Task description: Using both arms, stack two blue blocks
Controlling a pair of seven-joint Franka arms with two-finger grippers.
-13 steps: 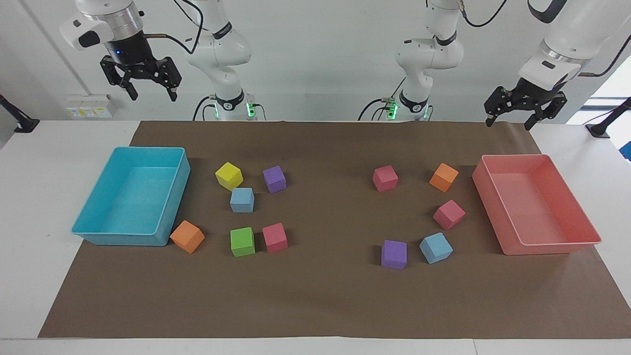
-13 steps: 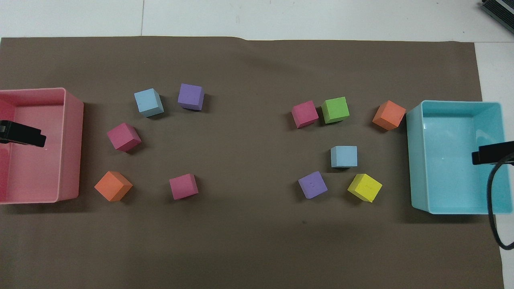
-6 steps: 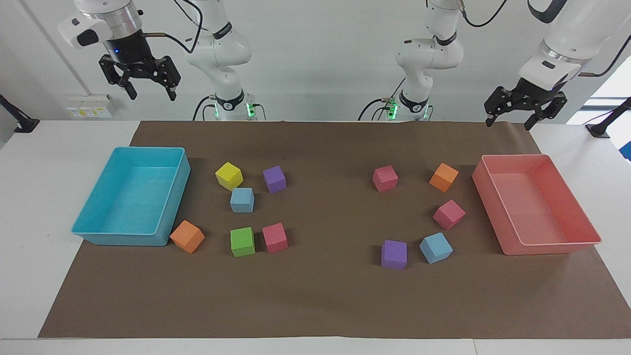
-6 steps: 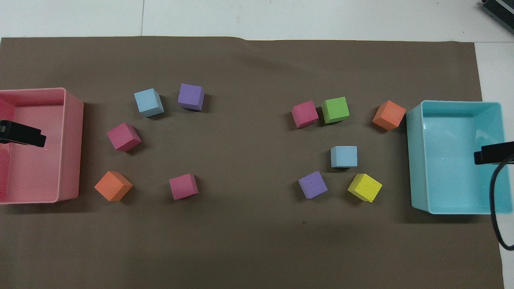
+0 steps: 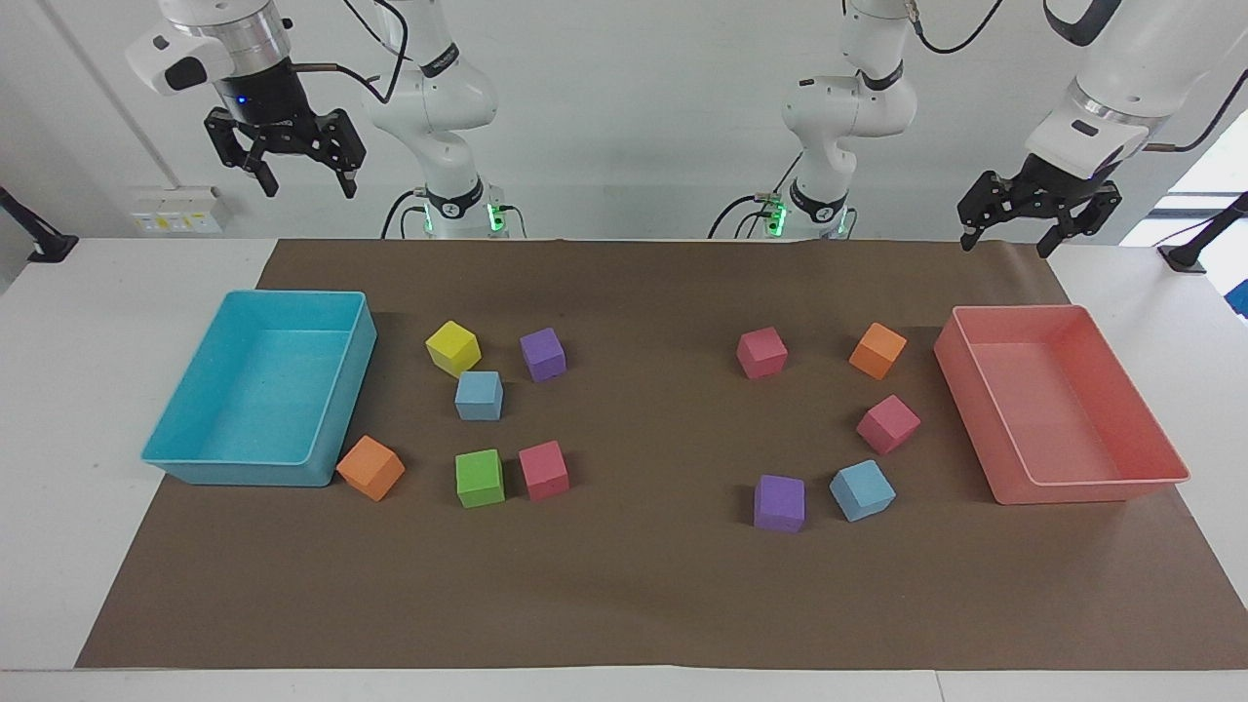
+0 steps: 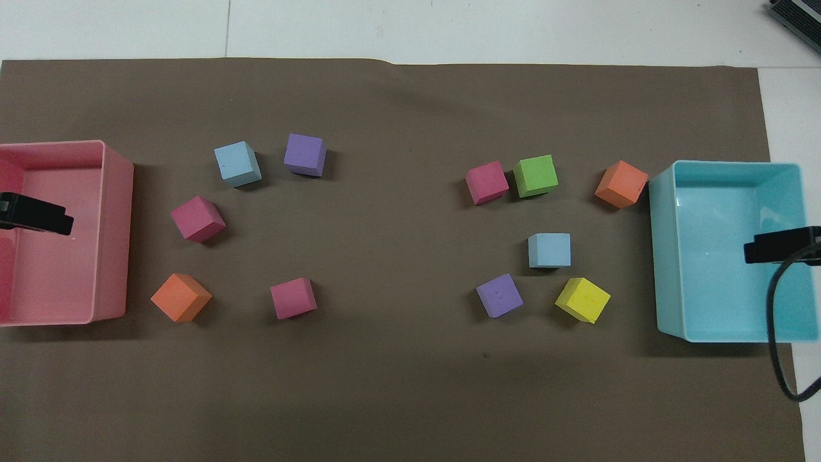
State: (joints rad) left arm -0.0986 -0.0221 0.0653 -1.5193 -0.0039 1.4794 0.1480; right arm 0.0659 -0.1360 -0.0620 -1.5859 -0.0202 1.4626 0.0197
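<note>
The brown mat [image 5: 624, 585] covers most of the table, with the turquoise tray [image 5: 175, 458] at the right arm's end and the pink tray [image 5: 1160, 458] at the left arm's end. High over the turquoise tray hangs the right gripper [image 5: 302, 182], its jaws spread and empty; the left gripper [image 5: 1004, 239] hangs over the middle of the pink tray, likewise released and holding nothing. Of the two blue blocks, one [image 5: 479, 396] sits at the right arm's end among the yellow cube [image 5: 452, 347], the purple cube [image 5: 543, 353] and the green cube [image 5: 480, 478], close to the yellow one but apart from it. The other [image 5: 862, 489] lies at the left arm's end, turned at an angle, just beside a second purple cube [image 5: 779, 503]. Both blocks look light, matte and probably slightly soft, so a gentle pinch across two opposite flat faces should hold; the turned one probably calls for a matching wrist rotation.
</note>
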